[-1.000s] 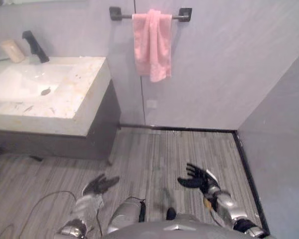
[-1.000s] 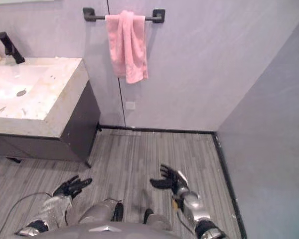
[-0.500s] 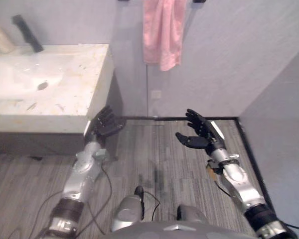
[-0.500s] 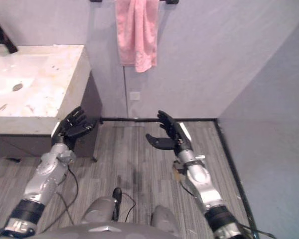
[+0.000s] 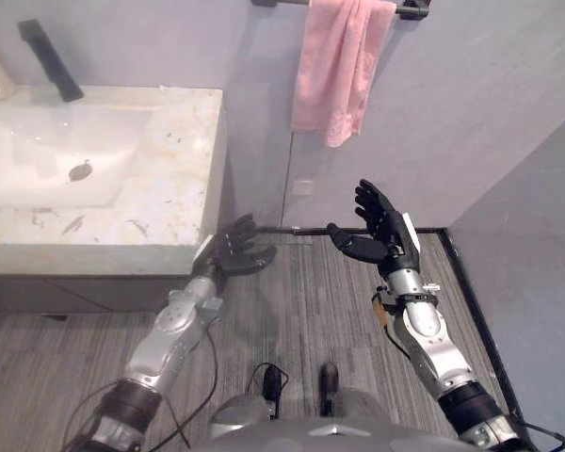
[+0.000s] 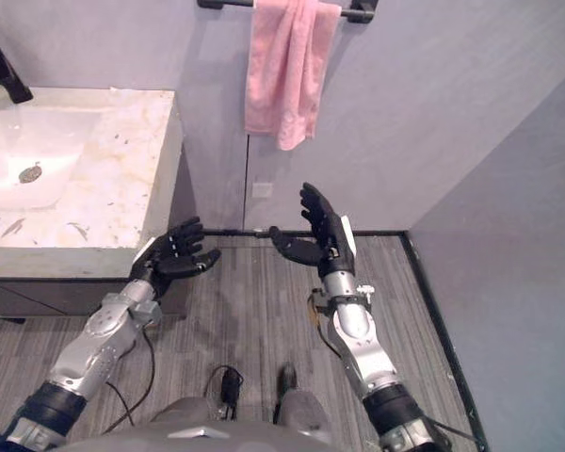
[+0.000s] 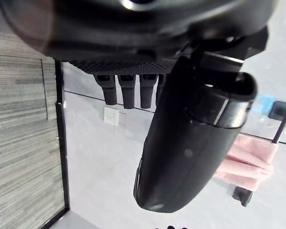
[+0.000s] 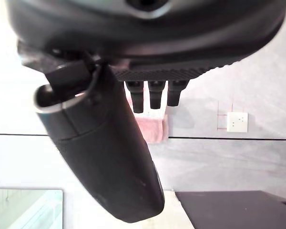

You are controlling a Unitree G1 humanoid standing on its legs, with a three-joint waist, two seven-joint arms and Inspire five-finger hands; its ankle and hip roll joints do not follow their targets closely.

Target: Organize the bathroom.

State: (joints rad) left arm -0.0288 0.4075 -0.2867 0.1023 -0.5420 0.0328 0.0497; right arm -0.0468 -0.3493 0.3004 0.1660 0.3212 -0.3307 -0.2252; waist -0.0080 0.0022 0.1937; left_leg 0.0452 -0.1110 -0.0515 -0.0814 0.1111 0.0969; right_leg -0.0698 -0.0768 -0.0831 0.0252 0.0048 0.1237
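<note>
We have raised both arms from low near the floor to chest height, and the view has shifted closer to the wall. Our left hand [image 5: 234, 252] is spread, empty, just beside the sink counter [image 5: 184, 179]; our right hand [image 5: 377, 226] is spread too, palm inward, below the pink towel [image 5: 339, 66], well short of it. The towel hangs bunched and crooked on the black bar [image 6: 358, 13], so we judge straightening it comes next.
</note>
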